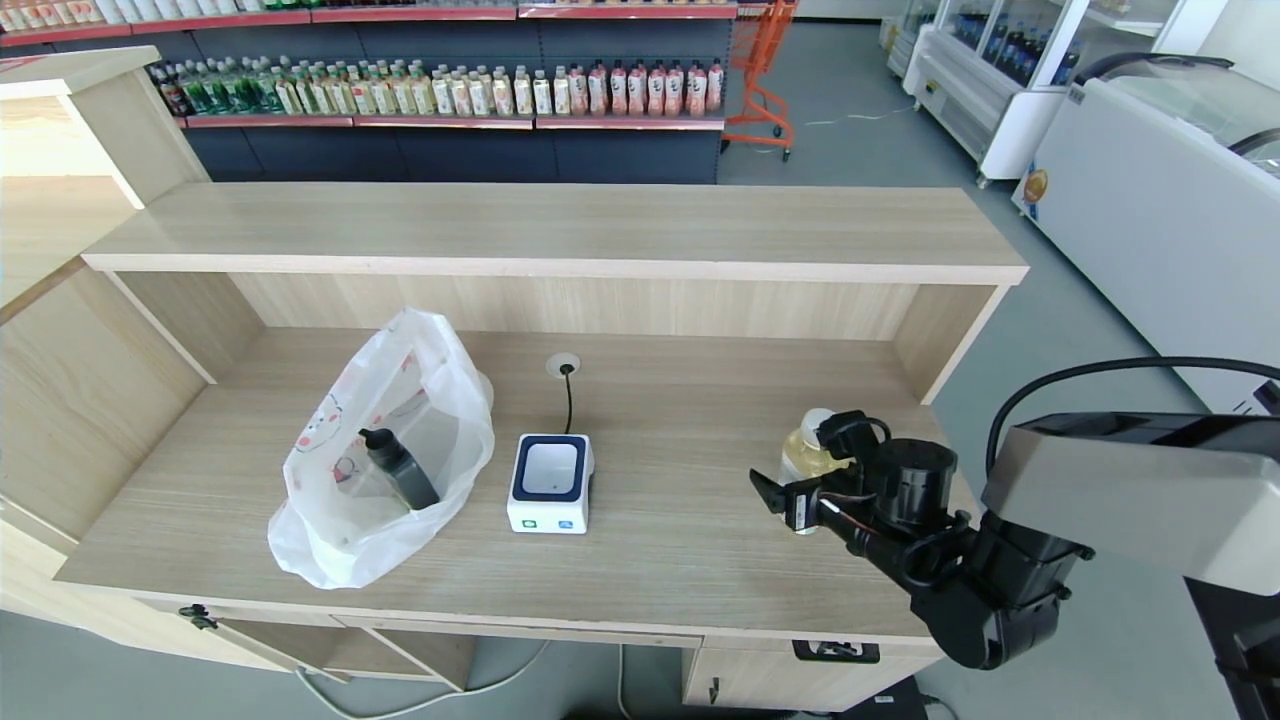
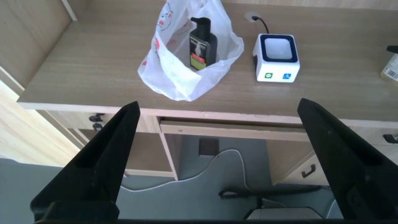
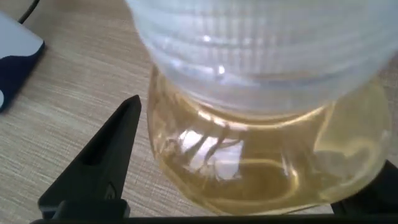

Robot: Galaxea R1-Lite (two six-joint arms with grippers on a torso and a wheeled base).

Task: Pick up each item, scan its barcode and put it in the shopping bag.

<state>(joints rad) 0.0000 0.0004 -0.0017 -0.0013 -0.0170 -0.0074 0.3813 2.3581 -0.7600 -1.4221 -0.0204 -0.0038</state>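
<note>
Straddling the bottle [image 1: 805, 455], the right fingers [image 3: 99, 168] stand apart, unclamped; the left fingers [image 2: 102, 155] gape wide.

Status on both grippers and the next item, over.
Left gripper open, empty, short of the counter. Right gripper open around the yellow bottle, not clamped. Black bottle already in the bag. Nothing between yellow bottle and scanner.

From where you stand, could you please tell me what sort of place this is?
Most likely a shop checkout: a wooden counter carries a barcode scanner and a shopping bag, with shelves of bottled drinks behind.
</note>
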